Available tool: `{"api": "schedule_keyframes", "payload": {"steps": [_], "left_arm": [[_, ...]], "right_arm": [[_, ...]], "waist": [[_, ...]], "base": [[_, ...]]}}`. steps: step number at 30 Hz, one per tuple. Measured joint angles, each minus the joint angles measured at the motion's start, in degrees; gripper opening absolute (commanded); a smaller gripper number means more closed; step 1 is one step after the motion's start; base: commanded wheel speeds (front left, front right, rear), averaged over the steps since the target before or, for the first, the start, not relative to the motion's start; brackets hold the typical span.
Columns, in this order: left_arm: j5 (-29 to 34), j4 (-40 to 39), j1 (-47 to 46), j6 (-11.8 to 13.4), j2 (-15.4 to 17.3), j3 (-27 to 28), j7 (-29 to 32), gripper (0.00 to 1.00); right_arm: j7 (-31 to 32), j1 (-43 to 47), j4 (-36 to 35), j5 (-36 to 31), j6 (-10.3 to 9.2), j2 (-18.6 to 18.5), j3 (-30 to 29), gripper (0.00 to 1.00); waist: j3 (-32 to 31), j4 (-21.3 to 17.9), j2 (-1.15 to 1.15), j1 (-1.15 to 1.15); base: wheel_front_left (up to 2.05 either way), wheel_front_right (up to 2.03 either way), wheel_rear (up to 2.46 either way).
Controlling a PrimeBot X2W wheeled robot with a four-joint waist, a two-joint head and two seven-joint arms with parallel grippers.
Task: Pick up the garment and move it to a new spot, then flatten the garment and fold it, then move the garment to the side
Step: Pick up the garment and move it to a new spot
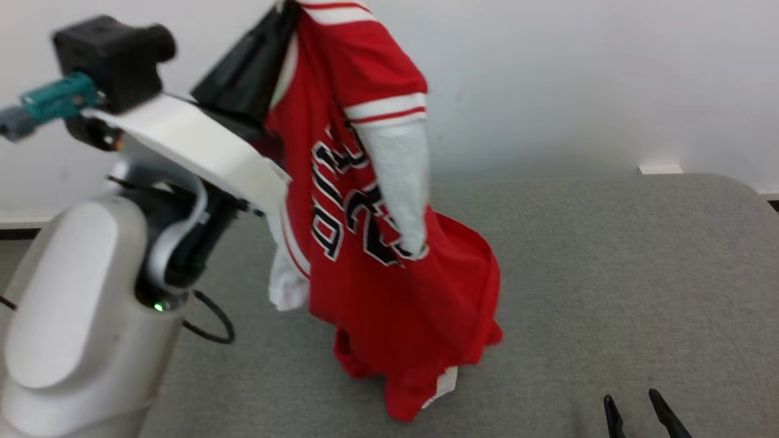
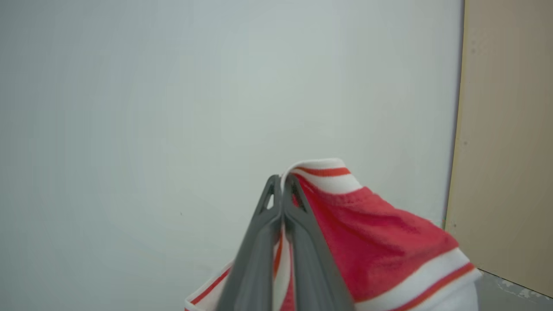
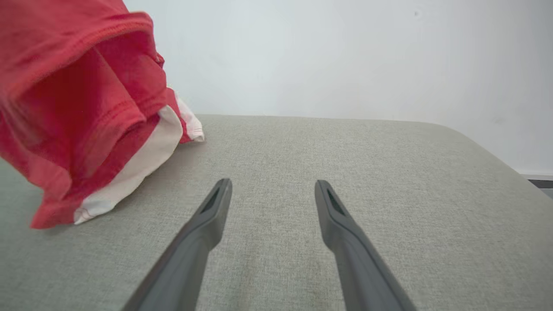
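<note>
The garment (image 1: 389,286) is showing as soft, matt red knit cloth. Its white trim bands and black-and-white printed numerals are looking slightly smoother than the body, and stitched hems are showing along its edges. The table cover (image 1: 608,274) is presenting a grey woven textile with a coarse, matt grain. The left arm shell (image 1: 67,304) is appearing as smooth white plastic with a soft sheen. The fingers (image 3: 345,233) of the right gripper (image 3: 273,183) are reading as dark grey moulded plastic, matt and smooth. The wall (image 1: 578,73) is showing a flat, matt painted finish.
</note>
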Motion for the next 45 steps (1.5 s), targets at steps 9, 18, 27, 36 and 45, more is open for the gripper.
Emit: {"api": "schedule_keyframes", "payload": {"steps": [9,18,27,36,45], "left_arm": [[0.23,10.00,-6.26,1.23,8.75,9.47,-0.21,0.00],[2.30,26.83,-6.82,0.43,16.89,14.38,-6.71,0.00],[0.86,42.45,-6.71,-3.15,18.14,15.82,-12.61,0.00],[1.91,53.72,-4.85,-1.75,17.61,14.13,-13.13,0.00],[1.97,66.02,-1.15,1.79,15.78,13.17,-8.91,1.00]], "right_arm": [[0.00,0.13,0.65,0.00,0.00,0.19,0.68,1.00],[0.00,-0.30,1.25,0.00,0.00,-0.21,1.68,1.00],[0.00,-2.87,1.40,-0.09,0.00,-1.11,3.05,1.00],[0.00,-5.21,1.22,-0.44,0.00,-1.69,3.65,1.00],[0.00,-6.22,1.46,-0.49,0.00,-1.79,3.80,1.00]], "waist": [[0.18,5.16,0.00,0.00],[2.19,6.55,0.00,0.00],[5.82,5.46,0.00,0.00],[10.44,3.53,0.01,0.01],[12.91,1.98,0.01,0.01]], "base": [[0.00,0.00,0.00],[0.00,0.00,0.00],[0.00,0.00,0.00],[0.00,0.00,0.00],[0.00,0.00,0.00]]}}
